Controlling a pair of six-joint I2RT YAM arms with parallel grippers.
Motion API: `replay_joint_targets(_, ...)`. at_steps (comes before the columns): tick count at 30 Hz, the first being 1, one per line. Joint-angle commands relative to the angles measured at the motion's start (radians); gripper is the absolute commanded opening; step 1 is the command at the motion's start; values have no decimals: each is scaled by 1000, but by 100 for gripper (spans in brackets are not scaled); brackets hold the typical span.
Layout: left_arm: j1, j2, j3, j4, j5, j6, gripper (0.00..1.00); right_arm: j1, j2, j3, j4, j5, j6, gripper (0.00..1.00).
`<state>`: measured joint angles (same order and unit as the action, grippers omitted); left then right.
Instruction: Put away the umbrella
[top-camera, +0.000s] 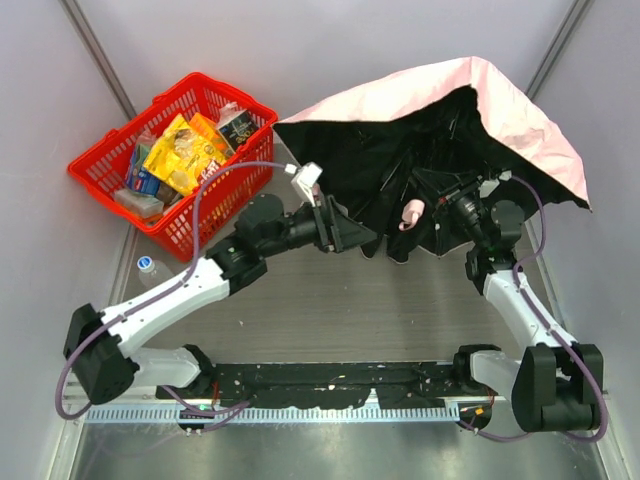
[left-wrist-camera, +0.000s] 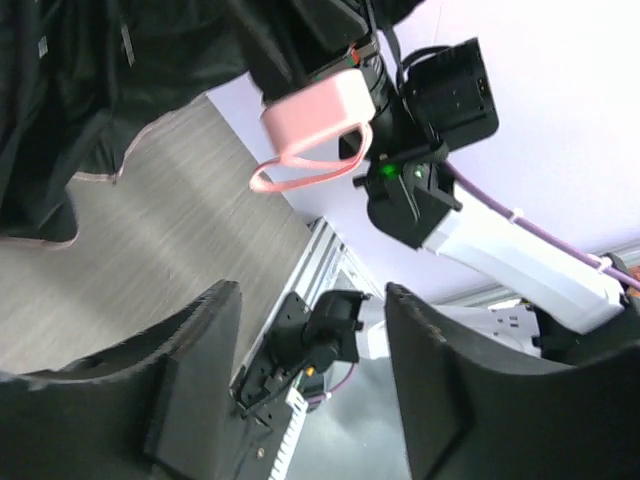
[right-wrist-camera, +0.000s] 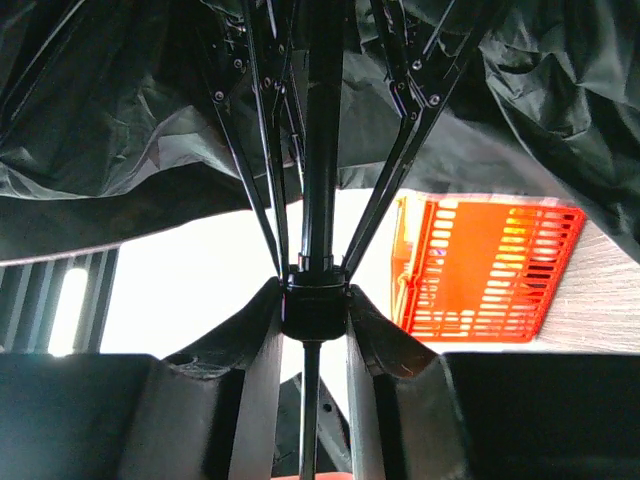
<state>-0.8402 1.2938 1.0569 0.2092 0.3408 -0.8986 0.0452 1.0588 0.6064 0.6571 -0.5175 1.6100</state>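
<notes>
**Umbrella (top-camera: 500, 110) half folded, right pincer on its runner**

Nearest, from 7 o'clock in the top view, the left arm reaches to the middle of the table (top-camera: 400, 320). The left gripper (left-wrist-camera: 312, 305) has its fingers well apart and holds nothing, just beside the canopy edge. At 3 o'clock the right gripper (right-wrist-camera: 315, 310) is closed around the black runner (right-wrist-camera: 315, 295) on the thin shaft (right-wrist-camera: 322, 150).

I judge that the step in hand is collapsing the canopy. Next the runner must slide along the shaft toward the pink handle (left-wrist-camera: 318, 110), while the free pincer steadies that handle or gathers the cloth.

The umbrella lies at 1 o'clock, tilted on its side. It is pale pink outside and black inside, with ribs (right-wrist-camera: 245, 150) partly spread and slack, wrinkled cloth. Farther, at 11 o'clock, stands a red basket (top-camera: 100, 165) with snack packets.
</notes>
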Motion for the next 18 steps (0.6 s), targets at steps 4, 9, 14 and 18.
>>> replay_joint_targets(4,130,-111,37,-13,18,-53,88,-31,61,50,491,-226,160,1)
replay_joint_targets(9,191,-45,184,-108,-103,-78,84,-31,9,21,512,-249,179,1)
replay_joint_targets(14,269,8,225,-2,-70,-128,76,-31,-51,39,435,-269,142,1)
replay_joint_targets(18,268,76,271,108,53,-178,64,-30,-88,59,337,-273,87,1)
